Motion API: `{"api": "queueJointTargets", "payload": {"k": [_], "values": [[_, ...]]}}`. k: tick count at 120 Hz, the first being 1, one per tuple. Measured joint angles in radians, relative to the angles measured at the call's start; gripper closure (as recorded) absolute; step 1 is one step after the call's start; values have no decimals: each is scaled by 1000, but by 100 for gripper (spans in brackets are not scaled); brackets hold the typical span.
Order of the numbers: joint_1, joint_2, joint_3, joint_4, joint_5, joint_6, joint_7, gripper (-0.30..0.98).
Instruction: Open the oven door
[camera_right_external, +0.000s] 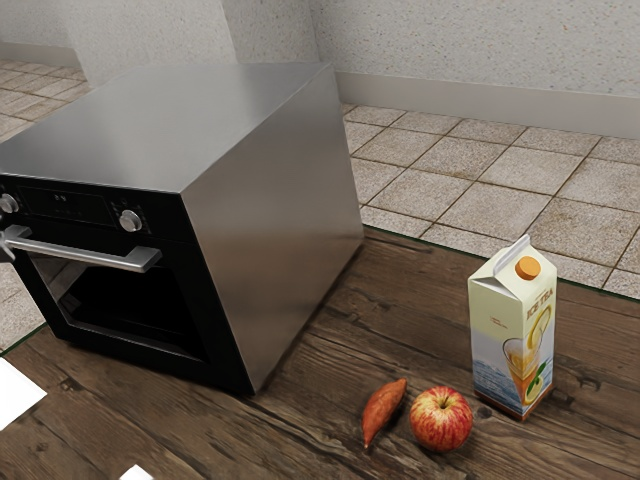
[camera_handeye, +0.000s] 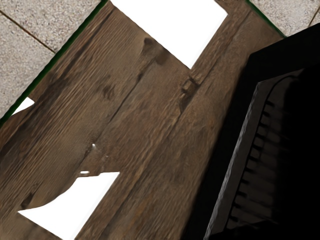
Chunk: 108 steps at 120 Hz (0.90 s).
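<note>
A red-and-yellow apple (camera_right_external: 441, 420) lies nearest the camera, low in the frame and right of centre, on the dark wooden table (camera_right_external: 300, 430). Just beside it, to the exterior view's left, is a reddish-brown sweet potato (camera_right_external: 384, 412). An iced tea carton (camera_right_external: 512, 340) with an orange cap (camera_right_external: 528, 267) stands upright behind them, at the right of the frame.

The metal oven (camera_right_external: 280, 230) takes up the left and upper left. Its black oven door (camera_right_external: 190, 300), at the left of the frame, looks closed, with the pale handle (camera_right_external: 100, 253) across it below two round knobs (camera_right_external: 130, 220). In the wrist view the oven's black front runs alongside bare planks, and a dark slotted part (camera_handeye: 257, 142) appears within it.

White patches (camera_right_external: 15, 395) mark the table near the oven. Beyond are floor tiles (camera_right_external: 500, 190) and a speckled wall (camera_right_external: 480, 50). Whether the gripper is clenched, released or grasping anything, I cannot tell.
</note>
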Motion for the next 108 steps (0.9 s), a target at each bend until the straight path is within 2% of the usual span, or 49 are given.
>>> {"api": "queueJointTargets", "payload": {"k": [57,108], "values": [[19,34,1,-5,35,91,64,0],[56,62,0,-9,36,134,152,0]]}}
